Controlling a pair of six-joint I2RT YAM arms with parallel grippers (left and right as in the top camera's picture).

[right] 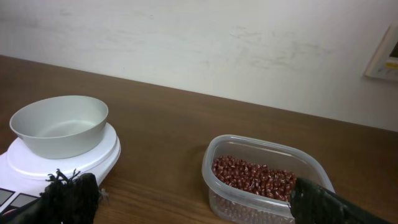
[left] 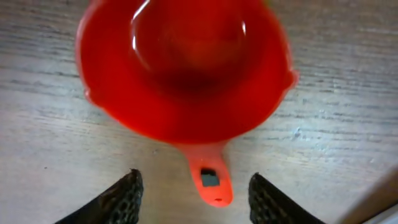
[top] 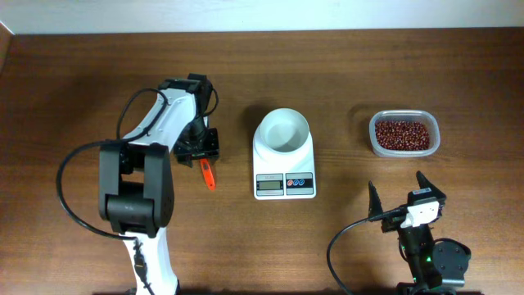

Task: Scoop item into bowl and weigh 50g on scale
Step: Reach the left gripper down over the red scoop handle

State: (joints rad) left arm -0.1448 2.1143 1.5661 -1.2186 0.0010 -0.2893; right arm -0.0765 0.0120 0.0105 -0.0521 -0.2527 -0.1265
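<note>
A red scoop (left: 186, 68) lies on the table, its short handle (left: 211, 180) pointing to the front between my left gripper's fingers. The left gripper (left: 196, 196) is open, with a gap on each side of the handle. From overhead only the handle (top: 208, 174) shows below the left gripper (top: 196, 150). The empty white bowl (top: 283, 131) sits on the white scale (top: 284, 182) at the table's middle. The red-brown beans (top: 402, 133) fill a clear tub (top: 432, 146) at the right. My right gripper (top: 405, 197) hangs open near the front edge, below the tub, holding nothing.
In the right wrist view the bowl (right: 59, 124) on the scale (right: 102, 155) stands to the left and the tub of beans (right: 255, 175) just ahead. A white wall runs behind the table. The left arm's base (top: 183, 292) stands at the front left.
</note>
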